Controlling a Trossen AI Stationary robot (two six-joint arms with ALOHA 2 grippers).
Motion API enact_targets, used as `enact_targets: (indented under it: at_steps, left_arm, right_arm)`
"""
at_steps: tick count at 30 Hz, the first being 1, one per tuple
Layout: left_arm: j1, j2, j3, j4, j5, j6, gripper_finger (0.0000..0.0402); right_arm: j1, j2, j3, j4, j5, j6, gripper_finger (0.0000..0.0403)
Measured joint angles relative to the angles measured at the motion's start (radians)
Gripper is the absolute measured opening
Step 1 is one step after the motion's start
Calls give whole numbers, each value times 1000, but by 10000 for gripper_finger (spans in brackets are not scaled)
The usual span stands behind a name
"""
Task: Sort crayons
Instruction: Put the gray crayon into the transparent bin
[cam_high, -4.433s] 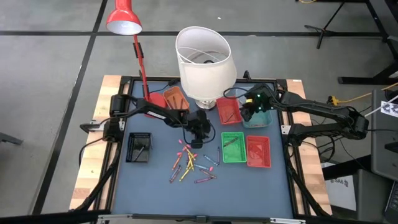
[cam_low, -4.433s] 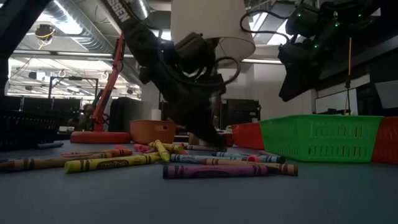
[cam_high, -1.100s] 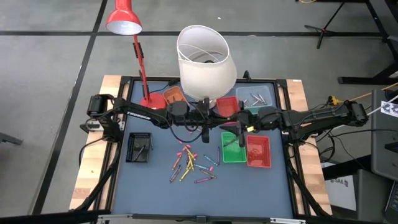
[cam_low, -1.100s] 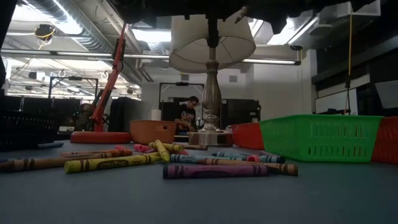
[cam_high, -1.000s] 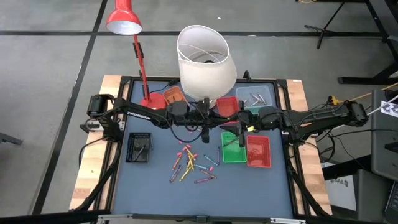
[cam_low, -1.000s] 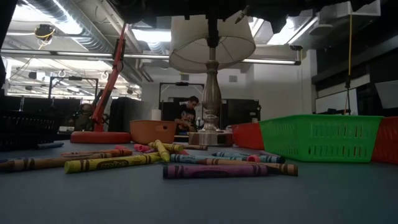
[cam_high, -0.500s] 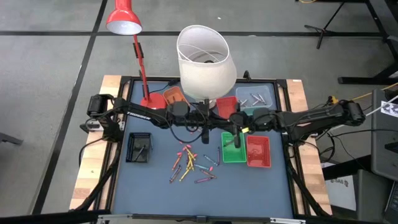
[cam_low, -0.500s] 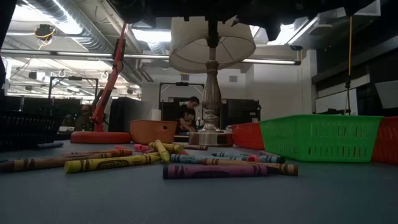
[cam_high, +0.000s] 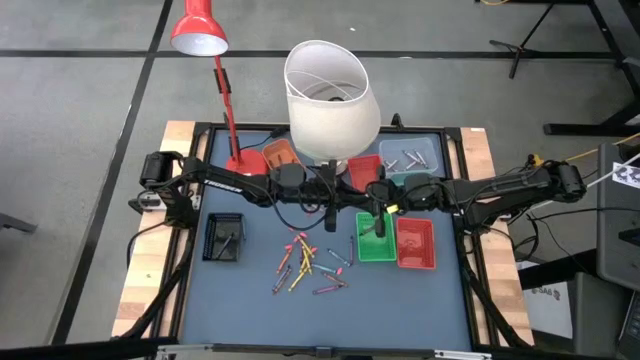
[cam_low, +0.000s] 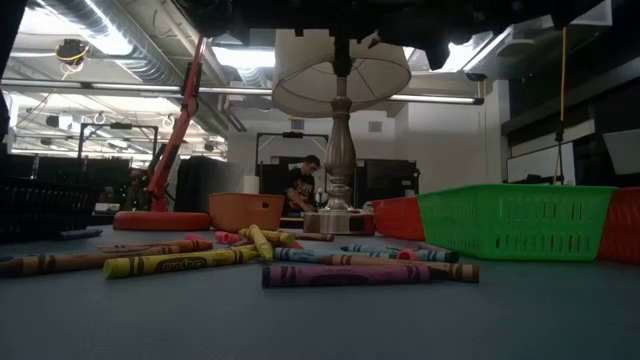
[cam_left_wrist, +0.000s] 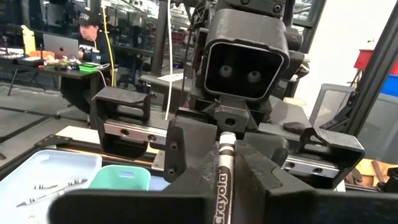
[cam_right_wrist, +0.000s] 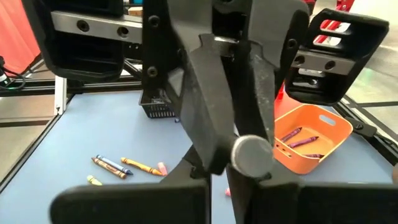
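A grey crayon (cam_left_wrist: 222, 171) is held level, high over the table's middle, between both grippers. My left gripper (cam_high: 345, 193) reaches in from the left and my right gripper (cam_high: 373, 195) from the right; they meet tip to tip. Each is shut on one end of this crayon. In the right wrist view the crayon's round end (cam_right_wrist: 252, 155) faces the camera. Several loose crayons (cam_high: 305, 262) in mixed colours lie flat on the blue mat below, also seen in the low view (cam_low: 300, 262). My left gripper pinches the grey crayon's near part (cam_left_wrist: 221, 202) between its two fingers. The fingers come level from the table's left and lie along the crayon, which sticks out forward, level and clear of the table. My right gripper grips the crayon's other end (cam_left_wrist: 227, 139) between its two fingers (cam_left_wrist: 186, 155). It comes almost level from the table's right, fingers along the crayon.
A green tray (cam_high: 375, 238) and a red tray (cam_high: 415, 243) sit right of the pile. Another red tray (cam_high: 365, 172), an orange one (cam_high: 283, 155), teal and pale blue ones (cam_high: 415, 152) stand farther back, a black one (cam_high: 223, 237) left. A white table lamp (cam_high: 328, 95) stands at the back.
My right gripper has edged toward the table's left, closer against my left gripper. The crayons on the mat have not moved.
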Motion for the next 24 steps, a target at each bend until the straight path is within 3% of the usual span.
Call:
enact_targets:
  at_steps: [10,17,24]
  left_arm:
    - [4,0,0,-3,-9,-1,99]
    - [27,0,0,-24,2,-2,103]
    - [57,0,1,-107,7,-1,101]
  right_arm:
    - [0,-19,0,-83,18,-1,18]
    - [0,-66,0,-313,138,0,19]
    - [-16,-75,0,-539,331,7,21]
